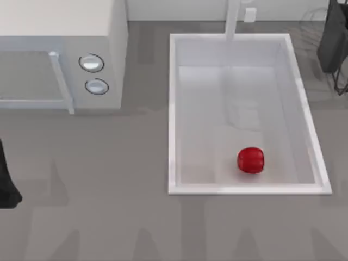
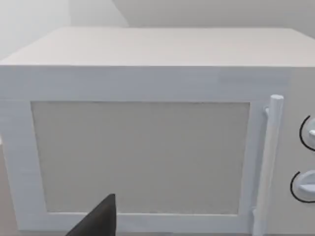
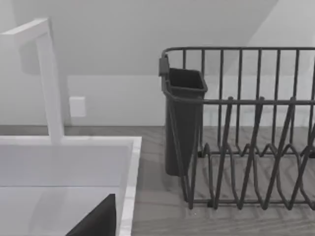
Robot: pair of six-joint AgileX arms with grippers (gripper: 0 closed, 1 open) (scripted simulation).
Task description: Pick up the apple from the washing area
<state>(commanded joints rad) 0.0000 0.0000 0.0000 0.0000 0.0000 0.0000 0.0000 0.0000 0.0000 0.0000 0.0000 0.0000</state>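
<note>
A small glossy red apple (image 1: 250,160) lies on the floor of the washing area, a large white sink basin (image 1: 173,114), near its front rim and a little right of centre. A white faucet post (image 1: 232,19) stands at the basin's back rim. My left arm (image 1: 5,185) is parked at the table's left edge, far from the apple. A dark part of my left gripper (image 2: 98,221) faces the microwave door. A dark part of my right gripper (image 3: 98,219) hangs over the basin's corner (image 3: 129,182), with the faucet post (image 3: 49,83) behind it.
A white microwave (image 1: 60,54) with two round knobs (image 1: 91,63) and a door handle (image 1: 61,81) stands at the back left. A dark wire dish rack (image 3: 246,128) with a cutlery cup (image 3: 183,118) stands right of the basin. Grey tabletop (image 1: 109,179) lies in front.
</note>
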